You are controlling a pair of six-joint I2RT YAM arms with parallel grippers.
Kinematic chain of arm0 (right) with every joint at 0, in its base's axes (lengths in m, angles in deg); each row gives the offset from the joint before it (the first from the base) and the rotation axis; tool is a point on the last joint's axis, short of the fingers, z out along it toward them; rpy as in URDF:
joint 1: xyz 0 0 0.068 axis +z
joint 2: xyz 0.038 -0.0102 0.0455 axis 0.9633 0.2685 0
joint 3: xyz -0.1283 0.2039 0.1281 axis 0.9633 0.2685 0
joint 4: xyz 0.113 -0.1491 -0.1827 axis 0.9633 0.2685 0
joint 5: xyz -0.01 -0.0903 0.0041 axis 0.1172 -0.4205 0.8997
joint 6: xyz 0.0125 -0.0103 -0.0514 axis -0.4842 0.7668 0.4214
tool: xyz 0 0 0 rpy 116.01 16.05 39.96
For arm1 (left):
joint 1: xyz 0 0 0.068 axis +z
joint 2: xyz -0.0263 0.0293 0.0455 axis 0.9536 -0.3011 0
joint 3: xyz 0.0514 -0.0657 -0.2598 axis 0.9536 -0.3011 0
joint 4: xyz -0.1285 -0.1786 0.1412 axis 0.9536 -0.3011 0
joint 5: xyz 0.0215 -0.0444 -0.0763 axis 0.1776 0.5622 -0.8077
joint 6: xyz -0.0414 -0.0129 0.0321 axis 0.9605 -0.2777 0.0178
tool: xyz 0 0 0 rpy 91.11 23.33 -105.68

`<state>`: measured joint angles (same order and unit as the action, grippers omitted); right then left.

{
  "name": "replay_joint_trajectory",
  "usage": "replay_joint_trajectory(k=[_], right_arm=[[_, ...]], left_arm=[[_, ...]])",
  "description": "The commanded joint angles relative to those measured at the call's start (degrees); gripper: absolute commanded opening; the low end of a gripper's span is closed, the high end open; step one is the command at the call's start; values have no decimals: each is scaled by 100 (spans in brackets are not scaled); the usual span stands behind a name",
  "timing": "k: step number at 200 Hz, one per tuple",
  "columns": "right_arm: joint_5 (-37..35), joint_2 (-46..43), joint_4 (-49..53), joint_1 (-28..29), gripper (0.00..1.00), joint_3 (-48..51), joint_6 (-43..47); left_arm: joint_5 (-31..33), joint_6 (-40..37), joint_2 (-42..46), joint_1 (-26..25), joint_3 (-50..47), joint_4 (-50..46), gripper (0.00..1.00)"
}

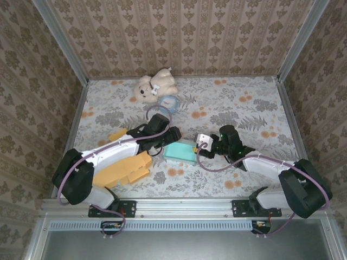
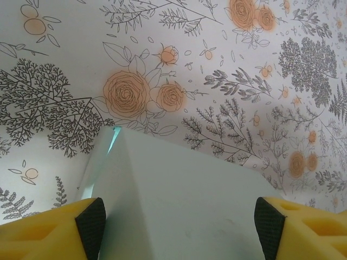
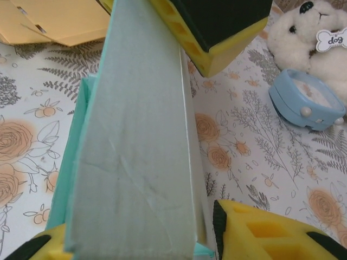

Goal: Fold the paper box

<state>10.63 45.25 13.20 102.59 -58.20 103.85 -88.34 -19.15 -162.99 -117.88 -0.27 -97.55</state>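
Top external: paper box (image 1: 180, 153) partly under left claw (image 1: 165, 146) and right claw (image 1: 196, 146), both grips unclear.

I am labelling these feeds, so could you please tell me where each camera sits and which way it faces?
Top external: above and behind the arm bases, looking down on the flowered table; left arm and right arm show.
Left wrist: on the left arm, looking over the pale teal paper box; own yellow jaws at bottom corners.
Right wrist: on the right arm, facing the white plush dog across the box; own jaws below, left jaws above.
Shared: the box, in all three.
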Motion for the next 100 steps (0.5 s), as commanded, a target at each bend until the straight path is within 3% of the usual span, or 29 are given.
replay_joint_trajectory(k=[1, 57, 100], right_arm=[[-452, -185, 222, 102, 44, -85, -93], [-892, -537, 204, 298, 41, 114, -376], [-1119, -610, 356, 461, 40, 105, -427]], left_arm=[[102, 132, -10, -107, -218, -147, 74], [137, 337, 85, -262, -234, -28, 68], [656, 306, 63, -565, -45, -342, 67]])
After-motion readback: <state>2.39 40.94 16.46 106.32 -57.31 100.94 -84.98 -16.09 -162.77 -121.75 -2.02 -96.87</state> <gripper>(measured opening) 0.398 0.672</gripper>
